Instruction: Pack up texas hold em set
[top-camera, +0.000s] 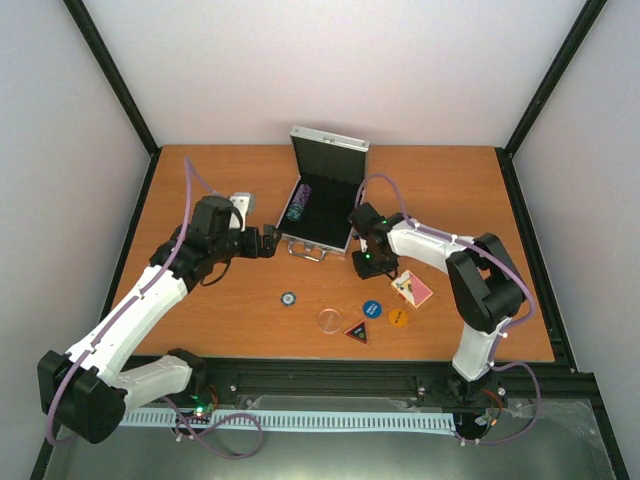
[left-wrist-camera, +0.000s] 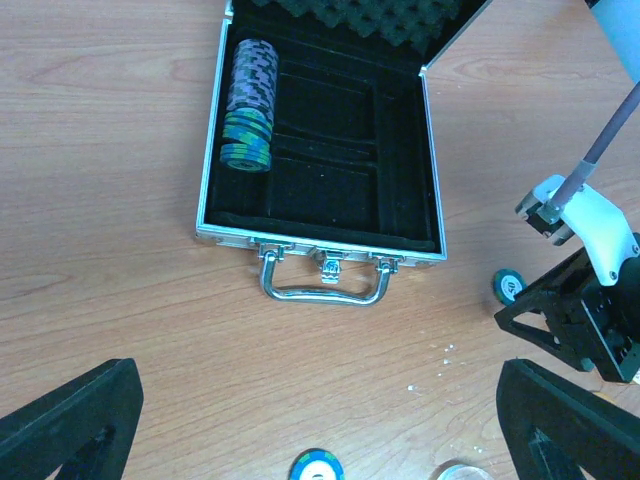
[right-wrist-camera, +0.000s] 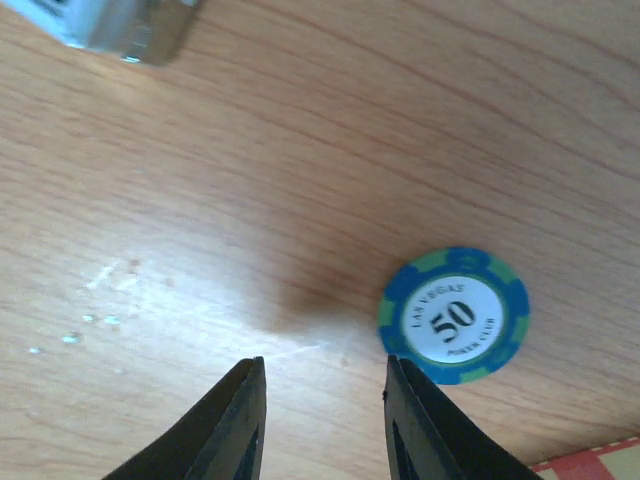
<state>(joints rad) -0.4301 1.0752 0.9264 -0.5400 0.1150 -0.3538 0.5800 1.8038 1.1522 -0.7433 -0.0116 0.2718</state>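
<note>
Low in the top view, buttons (top-camera: 372, 310), cards (top-camera: 413, 289) and a loose chip (top-camera: 288, 298) lay unpacked on the worktop (top-camera: 470, 190). My right hand (right-wrist-camera: 325, 375) stood part open, empty, beside a 50 chip (right-wrist-camera: 453, 316); my left hand (left-wrist-camera: 320, 400) gaped wide, empty. Further up, the open case (left-wrist-camera: 320, 243) held one chip row (left-wrist-camera: 248, 105). Most packing remained, I judged.

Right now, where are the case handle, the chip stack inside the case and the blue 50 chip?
case handle (left-wrist-camera: 325, 297), left wrist view, middle of its metal bar.
chip stack (left-wrist-camera: 248, 105), left wrist view, middle of the row.
blue 50 chip (right-wrist-camera: 453, 316), right wrist view, its white centre label.
</note>
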